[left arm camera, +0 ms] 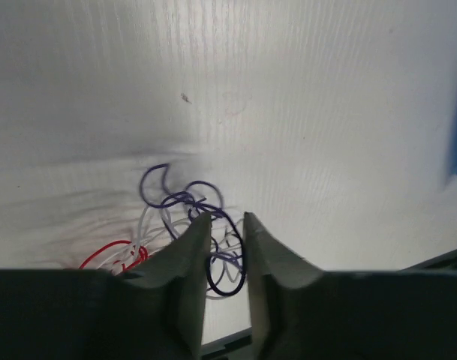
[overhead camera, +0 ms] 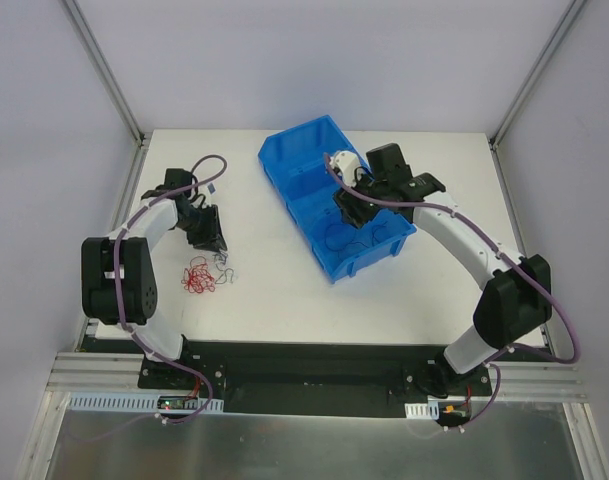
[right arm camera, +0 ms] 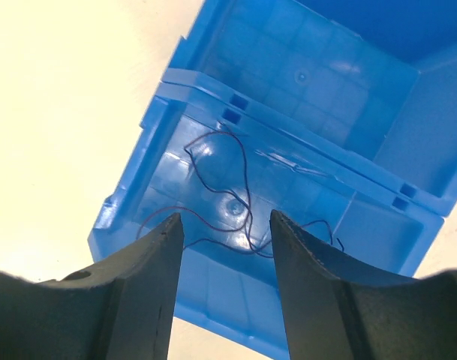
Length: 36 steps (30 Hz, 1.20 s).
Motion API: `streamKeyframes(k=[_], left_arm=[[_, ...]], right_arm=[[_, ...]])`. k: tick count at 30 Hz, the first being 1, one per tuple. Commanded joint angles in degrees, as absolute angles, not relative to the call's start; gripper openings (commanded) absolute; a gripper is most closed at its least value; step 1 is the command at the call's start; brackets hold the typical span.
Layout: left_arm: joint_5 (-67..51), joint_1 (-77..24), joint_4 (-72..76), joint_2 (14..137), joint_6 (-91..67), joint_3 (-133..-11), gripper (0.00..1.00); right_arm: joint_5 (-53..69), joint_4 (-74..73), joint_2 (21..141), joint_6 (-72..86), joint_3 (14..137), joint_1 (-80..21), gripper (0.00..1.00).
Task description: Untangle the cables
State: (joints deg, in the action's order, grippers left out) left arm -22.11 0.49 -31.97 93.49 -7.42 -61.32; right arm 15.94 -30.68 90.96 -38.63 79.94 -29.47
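A tangle of thin cables lies on the white table at the left: a red cable point(overhead camera: 196, 277) point(left arm camera: 108, 246), a white cable point(left arm camera: 147, 221) and a dark purple-black cable point(left arm camera: 223, 292). My left gripper point(overhead camera: 212, 240) point(left arm camera: 224, 217) is low over the tangle. Its jaws stand narrowly apart, with loops of the dark cable in the gap. Another thin dark cable point(right arm camera: 247, 187) lies loose in the near compartment of the blue bin point(overhead camera: 284, 150) point(right arm camera: 213, 300). My right gripper point(overhead camera: 346, 212) point(right arm camera: 224, 217) hangs open above it, with nothing between its fingers.
The blue bin sits slanted at the table's middle, split by two dividers into three compartments. Thick purple hoses run along both arms. Frame posts stand at the back corners. The table's front edge is close in front of the tangle.
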Motion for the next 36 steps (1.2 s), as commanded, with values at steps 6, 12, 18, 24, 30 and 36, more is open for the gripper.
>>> streamKeyframes(k=[6,12,18,24,30,36], left_arm=[[-19.6,1.0,-30.3,83.2,-8.6,-63.2,0.0],[-25.5,1.0,-29.1,67.9,-12.4,-61.5,0.0],[-28.2,1.0,-28.8,61.1,-19.1,-63.7,0.0],[-30.9,1.0,-28.9,57.5,-24.3,-65.8,0.0],[-32.4,0.9,-28.9,53.8,-27.8,-67.1,0.0],[-29.3,1.0,-28.8,50.7,-29.8,-70.7,0.0]], right_arm=[[21.9,-19.6,88.9,-29.7,83.5,-33.8,0.59],[34.7,2.1,93.6,-7.1,84.2,-35.8,0.75],[33.7,17.0,98.2,-0.6,84.0,-45.8,0.82],[27.3,24.1,103.7,-1.4,84.6,-52.6,0.82],[22.8,25.7,112.0,-0.2,88.6,-54.9,0.69],[24.5,24.5,118.6,5.5,94.6,-55.4,0.36]])
